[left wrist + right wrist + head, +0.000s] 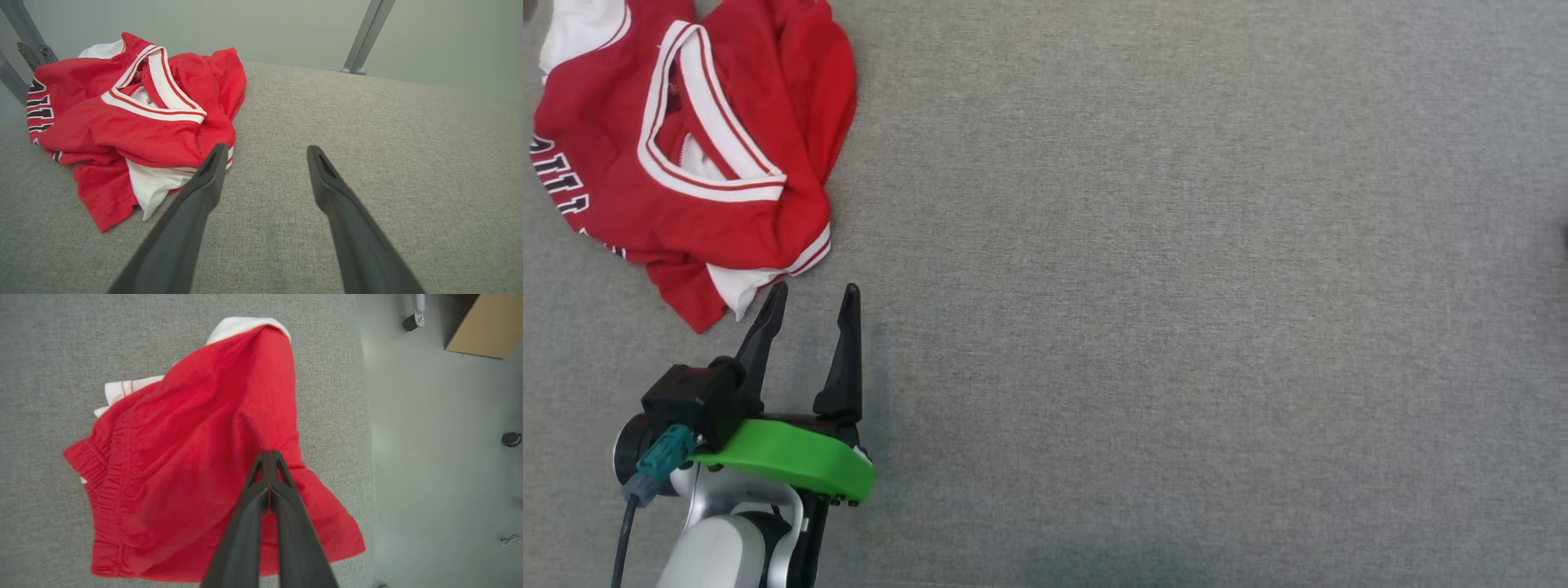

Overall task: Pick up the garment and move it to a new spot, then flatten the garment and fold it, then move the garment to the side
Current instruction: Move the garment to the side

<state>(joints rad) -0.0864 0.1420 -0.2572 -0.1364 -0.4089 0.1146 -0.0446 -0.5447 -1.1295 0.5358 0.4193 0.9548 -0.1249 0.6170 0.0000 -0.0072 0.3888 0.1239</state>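
A crumpled red and white jersey (605,155) lies at the far left of the grey table; the left wrist view has the jersey (122,134) to the left of the fingers. My left gripper (815,287) stands open just below its lower hem, nothing between the fingers (267,148). A second red garment with an elastic waistband (192,437) lies near the table's right edge. My right gripper (269,453) is shut at its middle, and the cloth creases towards the fingertips.
Grey fabric covers the table (1176,286). In the right wrist view the table edge (365,416) drops to a grey floor with a cardboard box (482,326). Metal frame legs (367,36) stand beyond the far edge.
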